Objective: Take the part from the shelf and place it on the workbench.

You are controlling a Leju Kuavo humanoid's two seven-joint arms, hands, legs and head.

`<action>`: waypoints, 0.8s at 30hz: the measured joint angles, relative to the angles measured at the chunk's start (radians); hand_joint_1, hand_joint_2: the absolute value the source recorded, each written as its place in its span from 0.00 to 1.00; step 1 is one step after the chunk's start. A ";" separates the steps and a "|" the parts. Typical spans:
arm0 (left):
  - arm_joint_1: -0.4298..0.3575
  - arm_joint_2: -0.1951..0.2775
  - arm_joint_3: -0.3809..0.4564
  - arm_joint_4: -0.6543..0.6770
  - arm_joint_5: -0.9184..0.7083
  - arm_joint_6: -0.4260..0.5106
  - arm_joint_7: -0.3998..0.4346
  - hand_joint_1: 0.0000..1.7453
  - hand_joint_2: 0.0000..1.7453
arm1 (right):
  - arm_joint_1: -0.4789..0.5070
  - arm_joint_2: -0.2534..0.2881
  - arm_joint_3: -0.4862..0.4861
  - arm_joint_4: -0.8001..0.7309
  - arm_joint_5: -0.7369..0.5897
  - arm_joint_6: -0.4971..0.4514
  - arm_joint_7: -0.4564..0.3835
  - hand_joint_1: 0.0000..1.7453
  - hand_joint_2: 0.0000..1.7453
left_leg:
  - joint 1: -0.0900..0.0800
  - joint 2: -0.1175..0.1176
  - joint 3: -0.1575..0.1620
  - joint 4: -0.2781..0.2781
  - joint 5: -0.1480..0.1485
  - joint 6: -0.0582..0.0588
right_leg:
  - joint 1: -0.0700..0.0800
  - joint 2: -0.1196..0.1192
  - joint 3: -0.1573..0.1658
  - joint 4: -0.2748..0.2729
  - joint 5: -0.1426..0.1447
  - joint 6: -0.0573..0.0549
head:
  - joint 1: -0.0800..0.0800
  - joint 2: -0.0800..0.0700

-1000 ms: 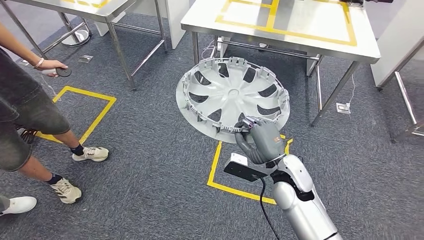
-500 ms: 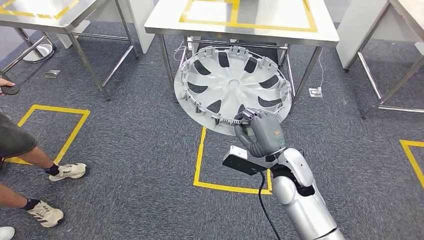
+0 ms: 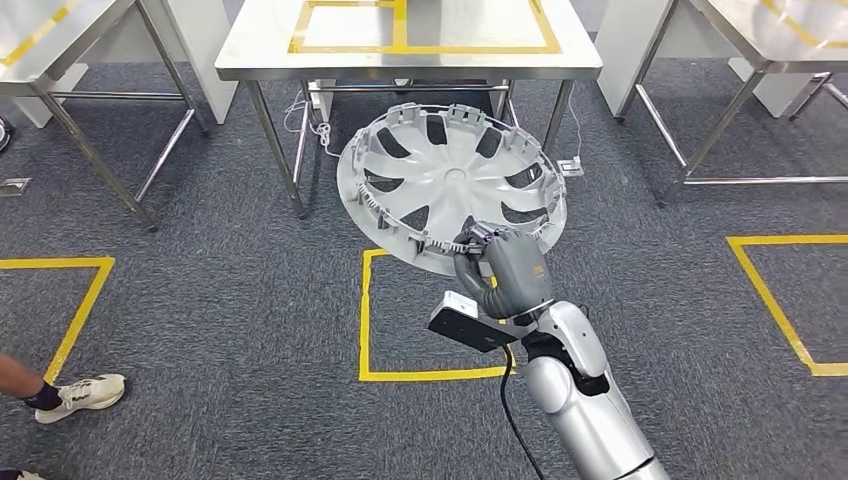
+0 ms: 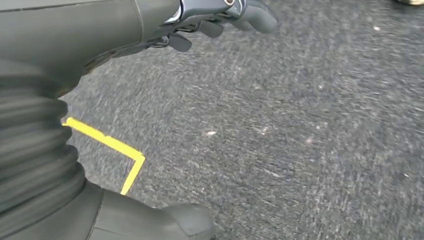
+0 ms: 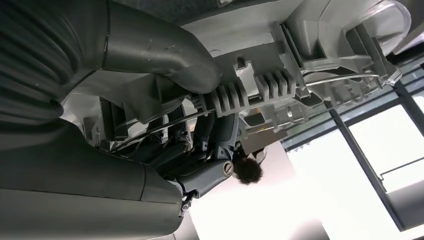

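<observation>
Carpet (image 3: 250,300), grey and marked with yellow tape squares, takes up the left of the head view, where a person's shoe (image 3: 82,392) stands near the lower edge, well apart from the robot. The left robot hand (image 4: 220,20) hangs over this carpet in its wrist view; it holds nothing, fingers loosely curved with gaps between them, so it reads as released. Toward the middle, a steel tabletop (image 3: 250,55) with a yellow taped frame stands straight ahead, and in front of it, between camera and table, is the part (image 3: 450,185), a large pale grey wheel cover with curved spokes and clips round its rim. It is carried in the air, tilted, with its ribbed inner side toward the camera. The right robot hand (image 3: 500,268) grasps it at the near edge; the right wrist view shows the thumb (image 5: 160,50) pressed over the rim with darker fingers (image 5: 220,130) wrapped beneath, next to the retaining wire. Farther right stand another yellow floor square and the legs of a second table (image 3: 720,110). By my reading the pick-up is done, since the part is already in hand and no shelf is near; what is left is closing on the tabletop, lifting the cover above its edge and setting it flat, probably within the taped frame.
</observation>
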 joint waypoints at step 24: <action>0.003 0.012 0.004 -0.001 0.043 -0.006 -0.026 0.00 1.00 | -0.083 0.052 0.002 0.060 0.024 0.007 -0.034 1.00 1.00 | 0.000 0.009 -0.052 0.110 -0.030 -0.044 | 0.001 -0.022 0.022 -0.021 0.008 -0.040 | 0.007 0.000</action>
